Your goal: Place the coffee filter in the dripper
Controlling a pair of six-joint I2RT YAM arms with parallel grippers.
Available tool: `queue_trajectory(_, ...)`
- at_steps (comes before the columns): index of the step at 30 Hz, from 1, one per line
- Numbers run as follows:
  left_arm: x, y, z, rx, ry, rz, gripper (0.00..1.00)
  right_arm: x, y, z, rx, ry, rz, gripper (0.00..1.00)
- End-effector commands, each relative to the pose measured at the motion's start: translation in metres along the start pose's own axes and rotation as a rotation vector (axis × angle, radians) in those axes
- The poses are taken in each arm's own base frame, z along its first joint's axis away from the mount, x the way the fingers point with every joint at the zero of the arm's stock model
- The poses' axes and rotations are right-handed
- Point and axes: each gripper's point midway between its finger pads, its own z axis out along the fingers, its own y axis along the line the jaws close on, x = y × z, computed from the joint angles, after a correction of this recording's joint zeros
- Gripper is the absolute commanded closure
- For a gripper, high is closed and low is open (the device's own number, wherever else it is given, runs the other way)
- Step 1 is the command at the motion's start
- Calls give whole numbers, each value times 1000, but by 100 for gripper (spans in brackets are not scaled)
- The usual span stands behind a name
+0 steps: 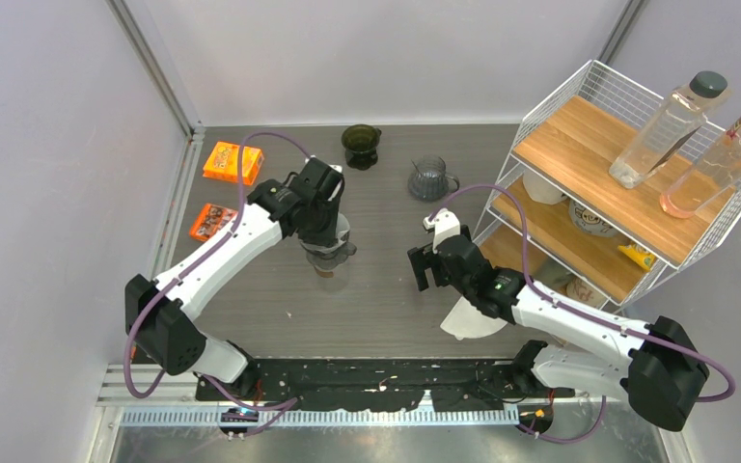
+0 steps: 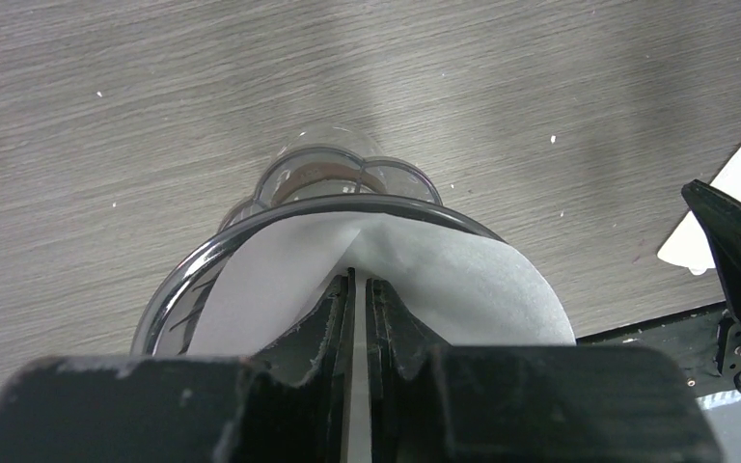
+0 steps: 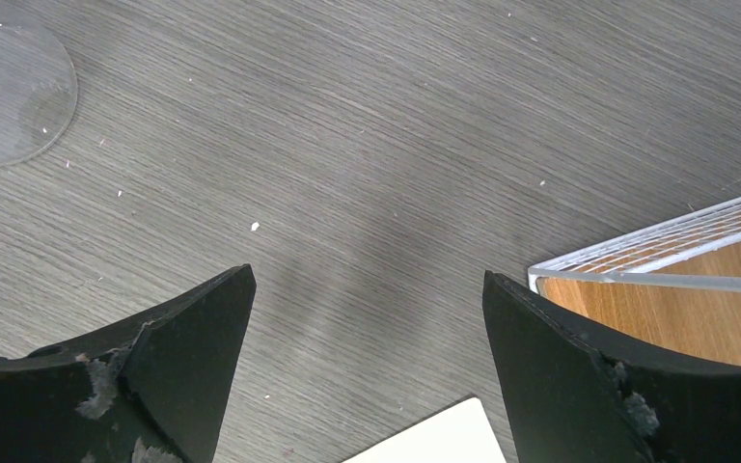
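My left gripper (image 1: pixel 329 243) is shut on a white paper coffee filter (image 2: pixel 463 280), pinching its fold between the jaws. The filter sits in the mouth of the clear glass dripper (image 1: pixel 334 262). The dripper's rim (image 2: pixel 193 265) curves round the filter's left side, and the filter's right edge spreads over the rim. My right gripper (image 1: pixel 423 266) is open and empty above the bare table (image 3: pixel 367 193), to the right of the dripper. Another white filter (image 1: pixel 469 323) lies flat on the table under the right arm and shows in the right wrist view (image 3: pixel 434 439).
A dark green dripper (image 1: pixel 360 145) and a glass pitcher (image 1: pixel 429 178) stand at the back. Two orange packets (image 1: pixel 232 161) lie at the left. A wire shelf (image 1: pixel 617 174) with bottles and cups stands at the right. Its corner shows in the right wrist view (image 3: pixel 656 256).
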Motion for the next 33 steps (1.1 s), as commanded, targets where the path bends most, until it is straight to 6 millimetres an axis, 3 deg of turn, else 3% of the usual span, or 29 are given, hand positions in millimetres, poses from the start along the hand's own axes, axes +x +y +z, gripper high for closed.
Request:
queue_trajectory(1,-12,-6,-11,39,-73,0,82,-28,1,-2,10,-72,29,5)
queue_trajectory(6,-10,-5,-10,36,-65,-1,70,-29,-2,-3,21,-75,33,5)
queue_trajectory(23,-5,-2,-9,30,-64,-10,55,-30,0,-4,10,-83,38,4)
queue_trajectory(27,-4,-3,-8,34,-59,-9,55,-30,0,-4,10,-83,37,5)
queue_trajectory(33,-3,-5,-4,39,-46,-6,62,-29,-1,-3,15,-81,36,5)
